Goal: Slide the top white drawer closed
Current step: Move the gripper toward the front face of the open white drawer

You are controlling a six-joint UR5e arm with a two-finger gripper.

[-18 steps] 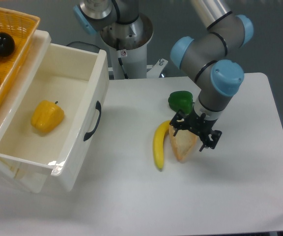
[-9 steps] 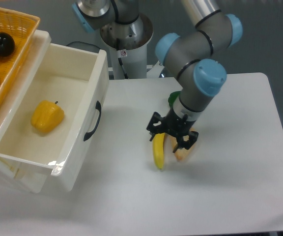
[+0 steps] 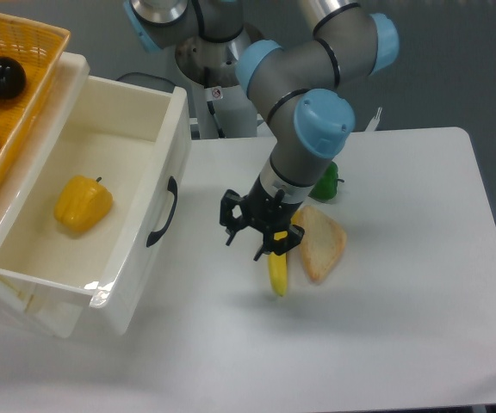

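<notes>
Over the last second I've swung the arm left across the table: the gripper [image 3: 250, 233] was sitting over the bread slice on the right, and now it's over the banana, about halfway to the drawer front. Nothing else has budged.

The fingers are spread apart with nothing between them, pointing down and slightly left. That makes sense to me, since I don't need to grab anything here, just get something solid against the drawer face and shove. It's well short of contact, with bare table between the fingers and the handle.

Right under and behind the gripper is the banana [image 3: 277, 274], partly hidden by the wrist. Just beside it lies the bread slice [image 3: 321, 242], and a green pepper [image 3: 326, 183] peeks out from behind the forearm. All of these are off to the side of my push line, so I reckon they won't get in the way.

Further left is the top white drawer [image 3: 142, 202], pulled way out of the cabinet, with its black handle [image 3: 164, 213] facing the gripper. A yellow pepper [image 3: 83, 204] sits inside it. The yellow wicker basket [image 3: 26, 53] rests on top of the cabinet.

Count: one banana, one bread slice, two peppers (green, yellow), one basket, one open drawer showing.
</notes>
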